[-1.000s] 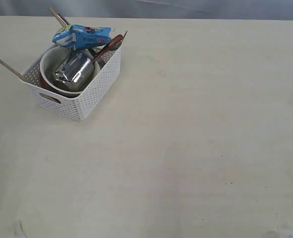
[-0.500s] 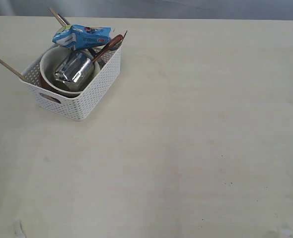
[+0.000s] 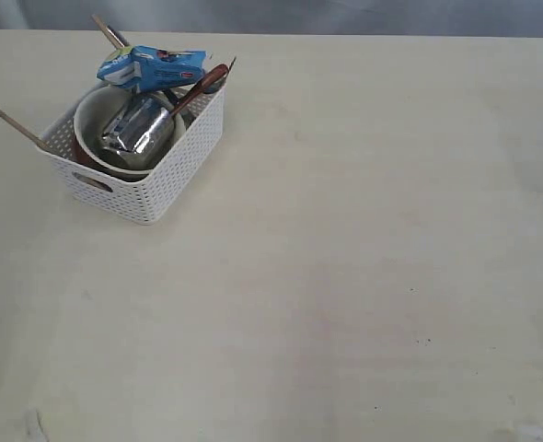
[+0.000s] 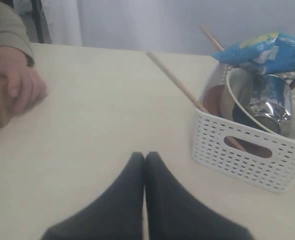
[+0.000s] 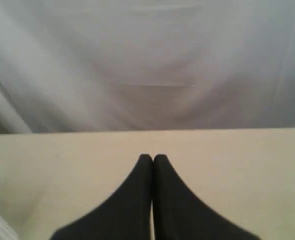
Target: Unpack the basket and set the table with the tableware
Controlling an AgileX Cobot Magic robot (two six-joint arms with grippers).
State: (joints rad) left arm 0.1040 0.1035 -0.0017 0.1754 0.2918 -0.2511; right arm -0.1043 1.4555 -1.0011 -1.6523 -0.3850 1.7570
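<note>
The white basket [image 3: 152, 189] stands at the table's [image 3: 363, 239] far left in the exterior view. Inside it a cream bowl [image 3: 87, 120] holds a steel cup [image 3: 141, 129] lying on its side. A red-brown spoon [image 3: 201, 89] and chopsticks [image 3: 9, 120] stick out over the rim, and a blue snack packet [image 3: 152, 66] lies on top. Neither arm shows in the exterior view. My left gripper [image 4: 145, 156] is shut and empty over bare table, short of the basket [image 4: 247, 150]. My right gripper [image 5: 153, 157] is shut and empty, away from the basket.
A person's hand [image 4: 10, 92] in a khaki sleeve rests on the table in the left wrist view, on the side of my left gripper away from the basket. A grey curtain [image 5: 147, 65] hangs behind the table's far edge.
</note>
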